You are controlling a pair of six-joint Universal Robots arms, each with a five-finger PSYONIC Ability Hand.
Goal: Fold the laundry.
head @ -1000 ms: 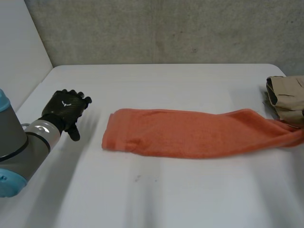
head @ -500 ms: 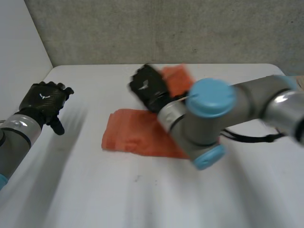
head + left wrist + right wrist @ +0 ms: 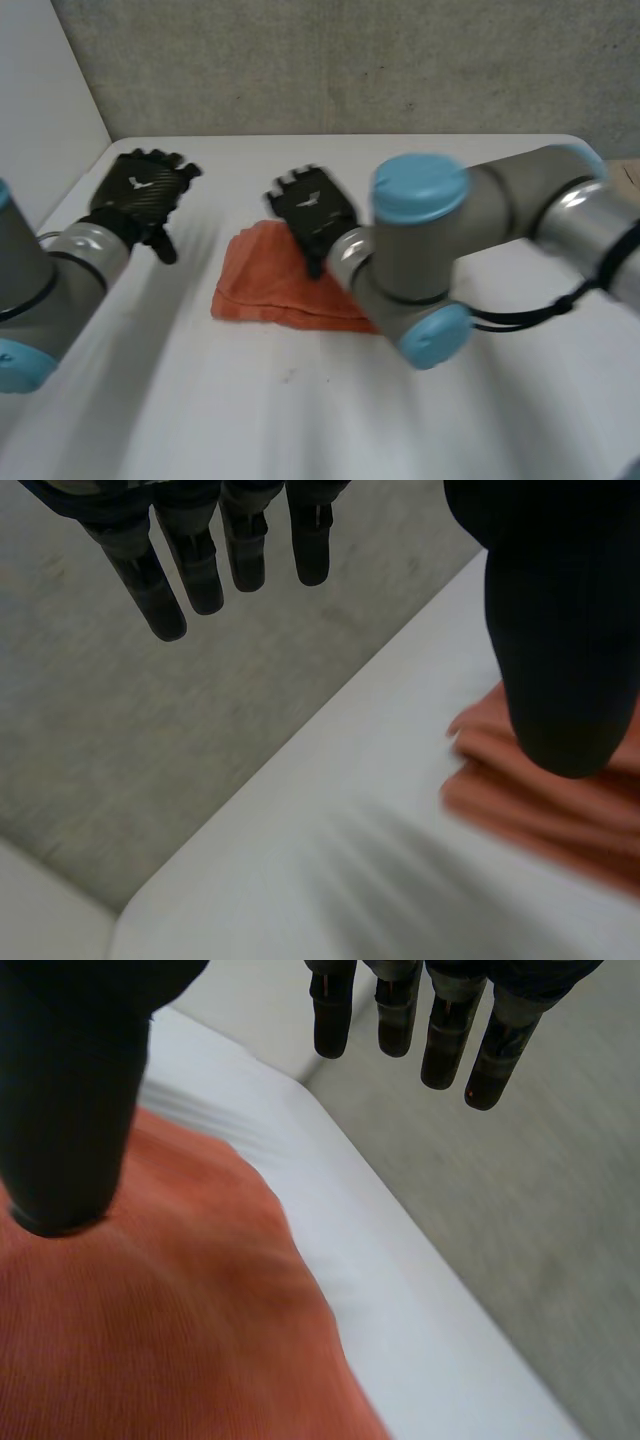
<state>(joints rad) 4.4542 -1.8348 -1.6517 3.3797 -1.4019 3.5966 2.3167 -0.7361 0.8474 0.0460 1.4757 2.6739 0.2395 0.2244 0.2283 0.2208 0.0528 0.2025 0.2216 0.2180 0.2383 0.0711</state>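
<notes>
My right hand (image 3: 310, 212) has swung the orange towel (image 3: 265, 290) over itself; it lies doubled on the bench (image 3: 300, 420), hand over its far edge, fingers straight, empty. My left hand (image 3: 145, 195) hovers beside it, fingers straight too.

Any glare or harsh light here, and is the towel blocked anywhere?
Head view: even light, no glare on the table; the right arm covers the right part of the towel. Left wrist view: the left hand has its thumb hiding some of the towel. Right wrist view: towel evenly lit, the right hand has its thumb in front of it.
</notes>
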